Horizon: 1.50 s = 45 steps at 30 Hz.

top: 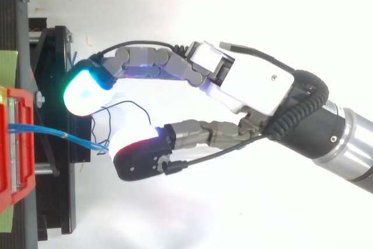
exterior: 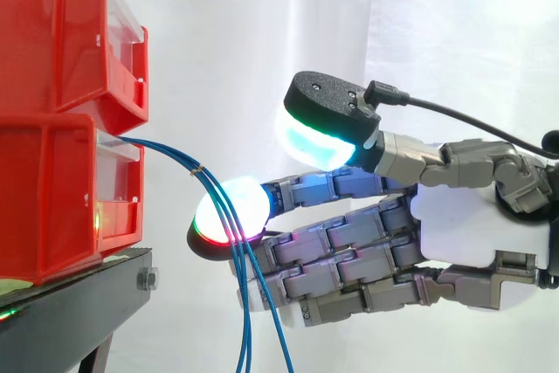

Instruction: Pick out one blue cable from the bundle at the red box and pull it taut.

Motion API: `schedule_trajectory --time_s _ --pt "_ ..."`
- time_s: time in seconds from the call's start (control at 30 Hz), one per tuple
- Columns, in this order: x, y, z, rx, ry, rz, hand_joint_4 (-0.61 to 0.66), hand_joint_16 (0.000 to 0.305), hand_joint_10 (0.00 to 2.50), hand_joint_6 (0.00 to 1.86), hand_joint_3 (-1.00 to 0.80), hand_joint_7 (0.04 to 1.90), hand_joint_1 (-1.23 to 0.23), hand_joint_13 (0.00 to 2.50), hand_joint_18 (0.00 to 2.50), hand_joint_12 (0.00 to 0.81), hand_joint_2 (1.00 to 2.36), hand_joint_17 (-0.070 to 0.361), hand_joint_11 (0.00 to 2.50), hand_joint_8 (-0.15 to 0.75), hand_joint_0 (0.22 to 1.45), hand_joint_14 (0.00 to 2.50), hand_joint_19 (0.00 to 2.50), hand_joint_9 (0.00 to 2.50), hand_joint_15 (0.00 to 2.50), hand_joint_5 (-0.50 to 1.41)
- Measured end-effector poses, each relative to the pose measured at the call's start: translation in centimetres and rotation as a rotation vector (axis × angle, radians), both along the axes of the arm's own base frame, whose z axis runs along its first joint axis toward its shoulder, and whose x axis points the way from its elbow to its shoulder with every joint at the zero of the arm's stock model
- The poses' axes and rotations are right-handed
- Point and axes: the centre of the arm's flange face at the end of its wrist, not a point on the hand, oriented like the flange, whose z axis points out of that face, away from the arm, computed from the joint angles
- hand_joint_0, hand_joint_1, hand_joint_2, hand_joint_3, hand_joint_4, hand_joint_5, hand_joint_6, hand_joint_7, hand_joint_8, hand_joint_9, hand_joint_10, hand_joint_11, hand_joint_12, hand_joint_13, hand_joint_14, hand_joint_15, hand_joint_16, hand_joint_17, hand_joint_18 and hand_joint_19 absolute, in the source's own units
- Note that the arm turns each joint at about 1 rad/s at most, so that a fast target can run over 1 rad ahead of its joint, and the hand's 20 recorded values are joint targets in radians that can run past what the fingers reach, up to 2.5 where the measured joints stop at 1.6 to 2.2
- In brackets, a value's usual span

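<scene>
Hand [exterior: 476,216] spread, thumb well apart; fingertip [exterior: 251,198] at blue cables [exterior: 175,153] near red box [exterior: 52,189], not yet touching, to single one out.

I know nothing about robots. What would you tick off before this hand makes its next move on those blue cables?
1. Blue cables leave the lower red bin: ok.
2. One cable separated from the bundle: not ok; they run together and hang slack.
3. Hand level with the cables: ok; a glowing fingertip lies just behind them in the side view.
4. Hand closed on a cable: not ok; fingers straight, nothing pinched.
5. Fingertip touching the cables: not yet.
</scene>
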Motion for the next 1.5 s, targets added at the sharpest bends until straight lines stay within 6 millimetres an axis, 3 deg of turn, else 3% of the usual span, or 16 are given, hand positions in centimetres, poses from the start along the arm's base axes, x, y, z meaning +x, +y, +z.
schedule_trajectory --time_s 0.33,0.87,1.5 --pt "1.0 0.7 -3.1 0.065 -0.004 0.019 0.36 0.032 0.01 0.5 -0.5 0.92 -0.67 0.53 0.3 0.293 1.0 0.071 0.22 0.263 0.52 0.0 0.28 0.59 0.1 -0.17" --pt "1.8 0.5 -2.7 0.106 -0.053 0.04 0.34 0.029 0.01 0.5 -0.45 1.0 -0.66 0.53 0.29 0.279 1.0 0.065 0.22 0.256 0.58 0.0 0.29 0.6 0.12 -0.16" --pt "2.2 1.7 -2.1 0.115 -0.096 0.054 0.34 0.028 0.01 0.5 -0.45 1.01 -0.65 0.54 0.3 0.278 1.0 0.064 0.23 0.258 0.58 0.0 0.3 0.61 0.12 -0.16"
